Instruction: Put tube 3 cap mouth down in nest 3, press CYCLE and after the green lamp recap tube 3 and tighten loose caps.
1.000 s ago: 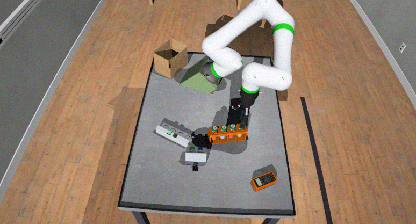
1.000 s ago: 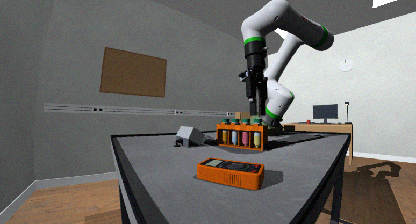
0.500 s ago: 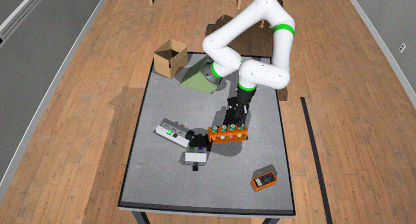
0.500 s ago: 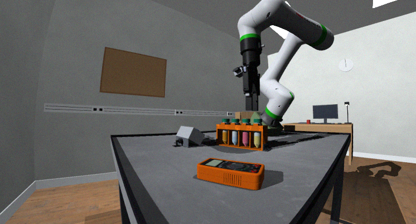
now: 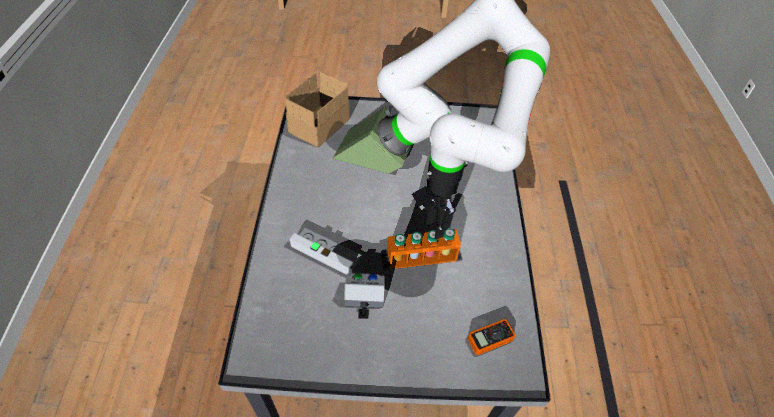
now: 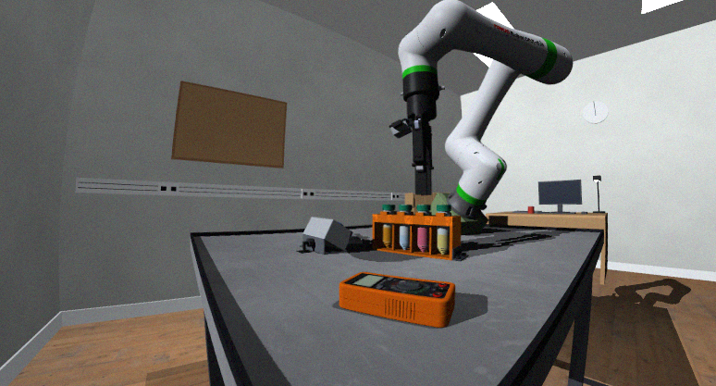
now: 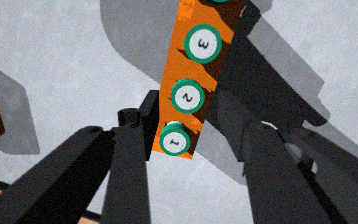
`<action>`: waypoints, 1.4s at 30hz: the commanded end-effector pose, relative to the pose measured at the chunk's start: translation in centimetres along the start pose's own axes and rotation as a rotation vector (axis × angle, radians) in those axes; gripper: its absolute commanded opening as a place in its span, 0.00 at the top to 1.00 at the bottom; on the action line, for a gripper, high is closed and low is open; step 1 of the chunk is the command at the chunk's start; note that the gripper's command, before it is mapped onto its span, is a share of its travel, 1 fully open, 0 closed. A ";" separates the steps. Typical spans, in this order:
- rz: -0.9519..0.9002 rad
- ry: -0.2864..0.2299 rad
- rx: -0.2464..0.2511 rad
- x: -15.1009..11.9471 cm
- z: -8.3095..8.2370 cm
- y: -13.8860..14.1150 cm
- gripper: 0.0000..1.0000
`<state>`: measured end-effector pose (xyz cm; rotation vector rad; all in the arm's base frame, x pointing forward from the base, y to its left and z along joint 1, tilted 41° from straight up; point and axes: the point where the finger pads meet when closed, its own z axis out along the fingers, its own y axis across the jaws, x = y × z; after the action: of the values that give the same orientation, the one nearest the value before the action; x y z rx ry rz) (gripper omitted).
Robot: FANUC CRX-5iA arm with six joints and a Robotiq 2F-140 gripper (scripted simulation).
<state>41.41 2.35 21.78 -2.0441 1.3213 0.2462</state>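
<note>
The orange decapping rack (image 5: pixel 425 249) holds four tubes, each with a green cap on. In the wrist view I read cap 1 (image 7: pixel 174 140), cap 2 (image 7: pixel 187 96) and cap 3 (image 7: pixel 202 44); cap 1 sits at the rack's end. My gripper (image 7: pixel 188 105) (image 6: pixel 423 190) is open and empty. It hangs a little above the cap 1 end of the rack, touching no cap. The white cap tray (image 5: pixel 319 246) shows a lit green lamp (image 5: pixel 314 246), and I see no cap in its nests. The key housing (image 5: pixel 365 287) carries the green key (image 5: pixel 357 277) and the blue key (image 5: pixel 372 277).
An orange multimeter (image 5: pixel 490 336) lies near the table's front right. A cardboard box (image 5: pixel 316 108) stands at the back left corner, and a green block (image 5: pixel 368 143) sits by the arm's base.
</note>
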 end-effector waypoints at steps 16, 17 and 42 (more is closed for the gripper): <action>0.000 0.001 0.001 0.0 2.6 0.0 0.59; 0.000 0.001 0.001 0.0 2.7 0.0 0.59; 0.000 0.001 0.001 0.0 3.5 0.0 0.70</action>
<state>42.12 4.62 19.09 -2.0441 1.3212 0.2463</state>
